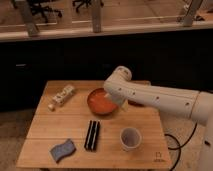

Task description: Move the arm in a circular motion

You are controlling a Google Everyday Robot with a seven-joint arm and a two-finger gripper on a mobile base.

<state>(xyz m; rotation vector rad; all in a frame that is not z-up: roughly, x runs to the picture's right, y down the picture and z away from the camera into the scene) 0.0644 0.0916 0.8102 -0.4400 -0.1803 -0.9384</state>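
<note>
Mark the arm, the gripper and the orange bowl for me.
arm (160, 97): camera view, middle of its long white segment.
gripper (121, 103): camera view, pale tip hanging at the bowl's right edge.
orange bowl (98, 101): camera view, inside surface.

My arm (160, 99) is glossy white, thick rounded tubes, bulbous joint, small dark dots; my pale hand (121, 106) tips it, at the orange bowl's right edge.

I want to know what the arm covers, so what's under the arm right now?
Under the arm sits the orange bowl on the wooden table; the elbow covers the bowl's right rim. The gripper hangs at that rim. A dark-red thing behind the arm is mostly hidden.
</note>
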